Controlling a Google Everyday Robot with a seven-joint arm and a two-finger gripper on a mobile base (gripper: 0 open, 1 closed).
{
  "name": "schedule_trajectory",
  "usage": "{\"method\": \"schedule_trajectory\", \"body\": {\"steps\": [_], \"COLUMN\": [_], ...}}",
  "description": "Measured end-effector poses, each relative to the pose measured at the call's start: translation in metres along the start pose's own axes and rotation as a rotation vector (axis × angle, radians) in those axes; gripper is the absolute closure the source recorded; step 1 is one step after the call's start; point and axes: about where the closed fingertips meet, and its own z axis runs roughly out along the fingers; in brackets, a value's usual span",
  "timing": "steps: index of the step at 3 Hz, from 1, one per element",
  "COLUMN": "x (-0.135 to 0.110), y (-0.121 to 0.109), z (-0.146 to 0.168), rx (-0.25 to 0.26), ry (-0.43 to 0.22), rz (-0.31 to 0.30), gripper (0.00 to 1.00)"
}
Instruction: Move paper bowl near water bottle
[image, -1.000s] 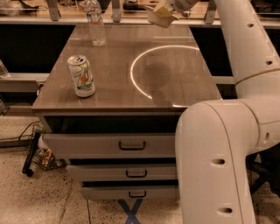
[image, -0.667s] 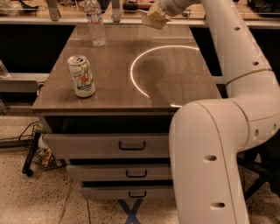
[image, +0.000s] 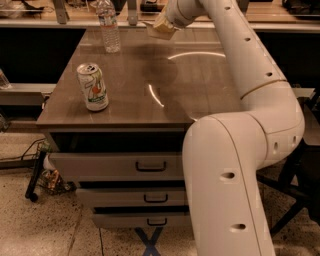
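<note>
The paper bowl (image: 160, 29) is off-white and tilted, held up over the far middle of the wooden table (image: 200, 85). My gripper (image: 168, 21) is at the end of the white arm, shut on the bowl's upper side; the arm hides most of it. The water bottle (image: 109, 26), clear with a pale label, stands upright at the table's far left. The bowl is about a hand's width to the right of the bottle and apart from it.
A green-and-white drink can (image: 93, 86) stands near the table's front left. My white arm (image: 240, 150) fills the right foreground and covers the table's right side. Drawers (image: 125, 165) sit under the table. A shelf edge (image: 280, 22) runs behind it.
My arm has swung left across the back of the table with the bowl in the gripper, bringing it closer to the bottle.
</note>
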Motion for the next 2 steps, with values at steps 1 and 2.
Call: {"method": "schedule_trajectory", "body": {"steps": [1, 2], "x": [-0.009, -0.025], "y": [0.017, 0.036], "z": [0.022, 0.04], "rx": [-0.039, -0.08], "ry": [-0.022, -0.056], "rz": [-0.026, -0.056], "gripper": [1.0, 1.0]}}
